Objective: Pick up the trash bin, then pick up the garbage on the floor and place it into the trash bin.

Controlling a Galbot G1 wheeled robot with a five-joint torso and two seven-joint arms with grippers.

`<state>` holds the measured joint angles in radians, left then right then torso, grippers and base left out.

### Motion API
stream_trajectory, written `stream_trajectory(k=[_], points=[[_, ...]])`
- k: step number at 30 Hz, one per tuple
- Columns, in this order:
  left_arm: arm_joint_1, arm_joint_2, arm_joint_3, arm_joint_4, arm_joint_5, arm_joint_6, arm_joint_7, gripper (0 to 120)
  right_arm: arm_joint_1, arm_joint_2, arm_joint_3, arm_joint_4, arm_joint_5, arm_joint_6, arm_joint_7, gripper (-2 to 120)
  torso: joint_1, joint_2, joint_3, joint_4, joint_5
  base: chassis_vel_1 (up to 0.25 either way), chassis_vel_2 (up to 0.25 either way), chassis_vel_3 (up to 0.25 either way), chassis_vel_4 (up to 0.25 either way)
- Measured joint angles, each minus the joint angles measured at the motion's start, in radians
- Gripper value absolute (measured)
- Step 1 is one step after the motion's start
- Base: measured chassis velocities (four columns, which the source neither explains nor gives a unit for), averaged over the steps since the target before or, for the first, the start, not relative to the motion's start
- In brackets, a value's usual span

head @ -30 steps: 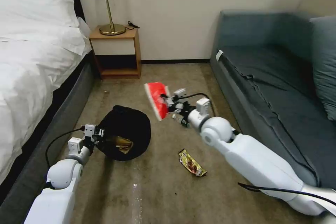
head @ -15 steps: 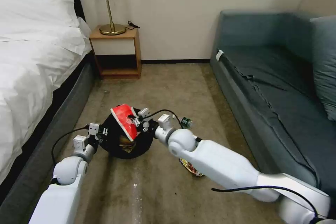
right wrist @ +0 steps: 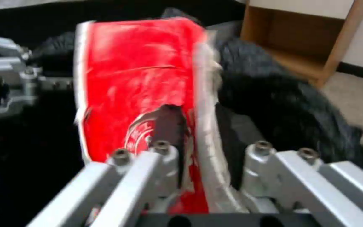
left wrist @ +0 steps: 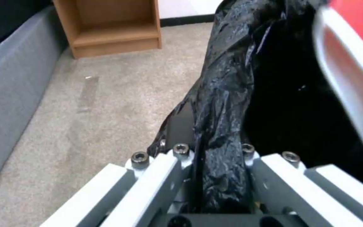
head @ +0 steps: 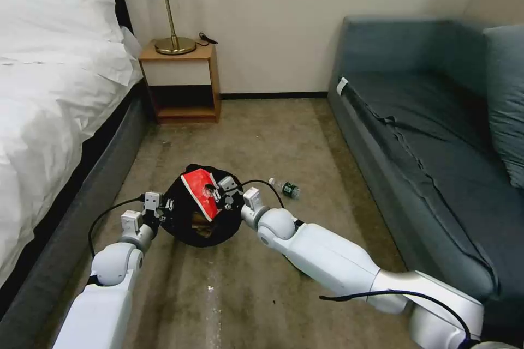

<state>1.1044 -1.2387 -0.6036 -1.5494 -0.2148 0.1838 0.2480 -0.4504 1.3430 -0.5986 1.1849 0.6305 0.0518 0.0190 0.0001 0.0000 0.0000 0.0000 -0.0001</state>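
The trash bin (head: 188, 227), lined with a crinkled black bag (left wrist: 232, 78), hangs just above the carpet. My left gripper (head: 165, 208) is shut on its near-left rim, with bag plastic pinched between the fingers (left wrist: 164, 164). My right gripper (head: 219, 194) is opening on a red snack packet (head: 198, 190), held over the bin's mouth and partly inside it. The same packet (right wrist: 143, 88) sits close up in the right wrist view. Something brown (head: 200, 224) lies inside the bin. A small clear bottle (head: 286, 188) with a green label lies on the carpet, right of the bin.
A bed (head: 49, 109) with a grey base runs along the left. A wooden nightstand (head: 183, 84) with a lamp stands at the back wall. A blue-grey sofa (head: 436, 136) fills the right side. Open carpet lies between them.
My right arm swung left and down, carrying the red packet from above the bottle to the bin's mouth. My left gripper and the bin shifted slightly right.
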Motion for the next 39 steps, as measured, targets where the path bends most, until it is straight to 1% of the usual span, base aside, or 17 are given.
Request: stream_trajectory(k=[1, 2, 3, 5, 6, 7, 8, 9, 12, 13, 16, 18, 19, 26, 29, 35, 39], points=[[-0.001, 0.004, -0.003, 0.001, -0.001, 0.0, 0.001, 4, -0.006, 0.0, 0.003, 0.003, -0.001, 0.0, 0.0, 30, 0.0, 0.0, 0.0, -0.0001, 0.0, 0.0, 0.0, 0.0, 0.0], [-0.001, 0.004, -0.003, 0.001, -0.001, 0.0, 0.001, 4, -0.006, 0.0, 0.003, 0.003, -0.001, 0.0, 0.0, 30, 0.0, 0.0, 0.0, -0.0001, 0.0, 0.0, 0.0, 0.0, 0.0], [-0.001, 0.009, -0.007, 0.001, -0.002, 0.0, 0.0, 4, -0.015, -0.003, 0.005, 0.013, -0.001, 0.0, -0.003, 37, 0.0, 0.0, 0.0, 0.0, 0.0001, 0.0, 0.0, 0.0, 0.0], [-0.001, 0.009, -0.008, 0.001, -0.002, 0.0, 0.0, 4, -0.018, -0.004, 0.006, 0.019, -0.001, 0.0, -0.004, 41, 0.0, 0.0, 0.0, 0.0001, 0.0001, 0.0, 0.0, 0.0, 0.0], [0.001, 0.01, -0.009, 0.001, -0.002, 0.0, 0.001, 4, -0.022, -0.007, 0.006, 0.027, -0.002, -0.001, -0.005, 47, 0.0, 0.0, 0.0, 0.0001, 0.0002, 0.0, 0.0, 0.0, 0.0], [0.001, 0.01, -0.009, 0.001, -0.002, 0.0, 0.001, 4, -0.022, -0.007, 0.006, 0.027, -0.002, -0.001, -0.005, 47, 0.0, 0.0, 0.0, 0.0001, 0.0002, 0.0, 0.0, 0.0, 0.0], [0.005, 0.008, -0.01, 0.001, -0.002, 0.0, 0.003, 4, -0.025, -0.011, 0.006, 0.039, -0.003, -0.003, -0.005, 54, 0.0, 0.0, 0.0, 0.0, 0.0001, 0.0, 0.0, 0.0, 0.0], [0.005, 0.008, -0.01, 0.001, -0.002, 0.0, 0.003, 4, -0.025, -0.011, 0.006, 0.039, -0.003, -0.003, -0.005, 54, 0.0, 0.0, 0.0, 0.0, 0.0001, 0.0, 0.0, 0.0, 0.0], [0.011, 0.006, -0.01, 0.001, -0.002, -0.001, 0.005, 4, -0.028, -0.015, 0.007, 0.054, -0.003, -0.005, -0.005, 67, 0.0, 0.0, 0.0, 0.0, 0.0001, 0.0, 0.0, 0.0, 0.0], [0.011, 0.006, -0.01, 0.001, -0.002, -0.001, 0.005, 4, -0.028, -0.015, 0.007, 0.054, -0.003, -0.005, -0.005, 67, 0.0, 0.0, 0.0, 0.0, 0.0001, 0.0, 0.0, 0.0, 0.0], [0.018, 0.016, -0.014, -0.004, -0.002, -0.002, 0.012, 4, -0.035, -0.017, 0.01, 0.069, -0.005, -0.006, -0.004, 84, 0.0, 0.0, 0.0, 0.0, 0.0001, 0.0, 0.0, 0.0, 0.0], [0.019, 0.019, -0.017, -0.005, -0.003, -0.002, 0.014, 4, -0.035, -0.019, 0.009, 0.074, -0.009, -0.01, -0.003, 88, 0.0, 0.0, 0.0, 0.0001, 0.0001, 0.0, 0.0, 0.0, 0.0], [0.021, 0.023, -0.021, -0.006, -0.005, -0.003, 0.015, 4, -0.031, -0.027, 0.001, 0.085, -0.015, -0.02, -0.003, 95, 0.0, 0.0, 0.0, 0.0001, 0.0001, 0.0, 0.0, 0.0, 0.0], [0.033, 0.039, -0.033, -0.015, -0.01, -0.003, 0.023, 4, 0.035, -0.082, -0.058, 0.134, -0.006, -0.114, -0.009, 100, 0.0, 0.0, 0.0, 0.0, 0.0001, 0.0, 0.0, 0.0, 0.0], [0.045, 0.041, -0.037, -0.019, -0.007, -0.003, 0.037, 4, 0.121, -0.122, -0.117, 0.155, 0.026, -0.161, -0.02, 100, 0.0, 0.0, 0.0, 0.0, 0.0001, 0.0, 0.0, 0.0, 0.0], [0.054, 0.037, -0.037, -0.022, -0.002, -0.003, 0.039, 4, 0.197, -0.153, -0.18, 0.159, 0.059, -0.188, -0.022, 100, 0.0, 0.0, 0.0, 0.0001, 0.0001, 0.0, 0.0, 0.0, 0.0], [0.062, 0.029, -0.038, -0.025, 0.004, -0.004, 0.04, 4, 0.315, -0.177, -0.308, 0.157, 0.099, -0.241, -0.055, 100, 0.0, 0.0, 0.0, 0.0, 0.0003, 0.0, 0.0, 0.0, 0.0]])
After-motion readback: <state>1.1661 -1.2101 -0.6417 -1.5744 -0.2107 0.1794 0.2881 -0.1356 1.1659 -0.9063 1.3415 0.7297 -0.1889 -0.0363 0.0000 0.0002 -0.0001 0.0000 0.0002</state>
